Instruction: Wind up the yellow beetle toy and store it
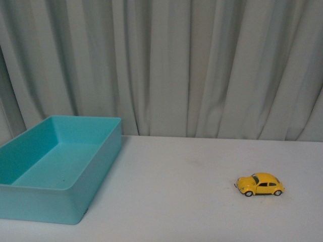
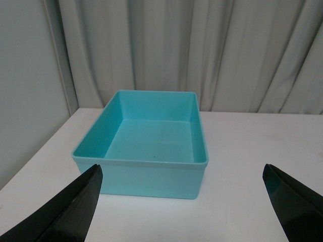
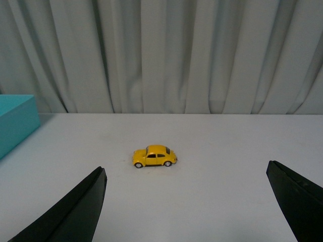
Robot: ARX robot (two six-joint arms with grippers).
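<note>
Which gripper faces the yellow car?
The right gripper: the yellow beetle toy lies ahead of its open jaws; the left gripper faces the teal bin.

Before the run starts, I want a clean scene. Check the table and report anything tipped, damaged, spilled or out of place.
Nothing stands out. The yellow beetle toy sits upright on its wheels on the white table, apart from the teal bin, which stands level and looks empty. No spill or damage shows.

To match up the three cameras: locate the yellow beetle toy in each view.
Front view: yellow beetle toy at lower right.
Left wrist view: not in it.
Right wrist view: the toy sits near the centre.
Shared landmark: teal bin, visible in all three views.
</note>
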